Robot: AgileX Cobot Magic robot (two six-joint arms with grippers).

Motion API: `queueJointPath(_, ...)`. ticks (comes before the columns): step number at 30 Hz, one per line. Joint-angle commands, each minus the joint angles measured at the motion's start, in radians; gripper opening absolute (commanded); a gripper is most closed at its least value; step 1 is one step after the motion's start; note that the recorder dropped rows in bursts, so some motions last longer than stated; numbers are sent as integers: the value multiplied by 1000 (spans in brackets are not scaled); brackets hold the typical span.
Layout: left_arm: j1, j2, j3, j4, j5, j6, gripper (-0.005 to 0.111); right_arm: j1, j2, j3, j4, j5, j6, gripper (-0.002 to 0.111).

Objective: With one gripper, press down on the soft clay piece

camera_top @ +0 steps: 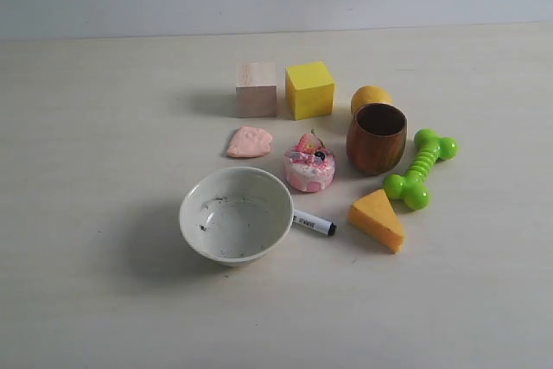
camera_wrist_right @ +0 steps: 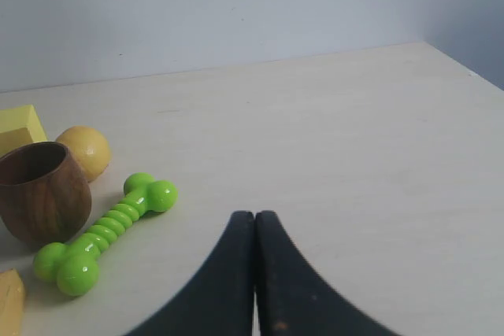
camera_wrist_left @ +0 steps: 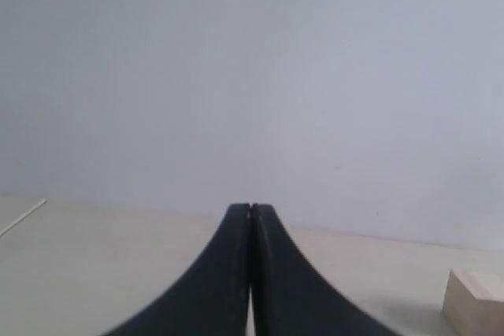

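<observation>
The soft clay piece point(camera_top: 250, 142), a flat pale salmon-pink lump, lies on the table just in front of the wooden cube point(camera_top: 257, 89) and left of the frosted toy cake point(camera_top: 309, 165). Neither arm shows in the exterior view. My left gripper point(camera_wrist_left: 250, 208) is shut and empty, its black jaws pressed together, with a corner of the wooden cube point(camera_wrist_left: 475, 302) off to one side; the clay is out of its view. My right gripper point(camera_wrist_right: 254, 214) is also shut and empty, beside the green toy bone point(camera_wrist_right: 102, 234).
A yellow cube point(camera_top: 309, 89), an orange ball point(camera_top: 371, 97), a brown wooden cup point(camera_top: 377, 137), the green toy bone point(camera_top: 421, 168), an orange wedge point(camera_top: 378, 219), a white bowl point(camera_top: 236, 214) and a marker point(camera_top: 314, 223) crowd round the clay.
</observation>
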Motion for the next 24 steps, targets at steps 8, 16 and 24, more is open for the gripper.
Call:
queueJointPath(8, -6, -6, -3, 1, -125, -2, 0, 1, -7, 5, -4, -9, 0, 0)
queueJointPath(16, -6, 41, -148, 3, -128, 35, 0, 1, -7, 5, -4, -9, 0, 0)
queueJointPath(24, -6, 329, -495, 3, 201, 36, 0, 1, -7, 5, -4, -9, 0, 0)
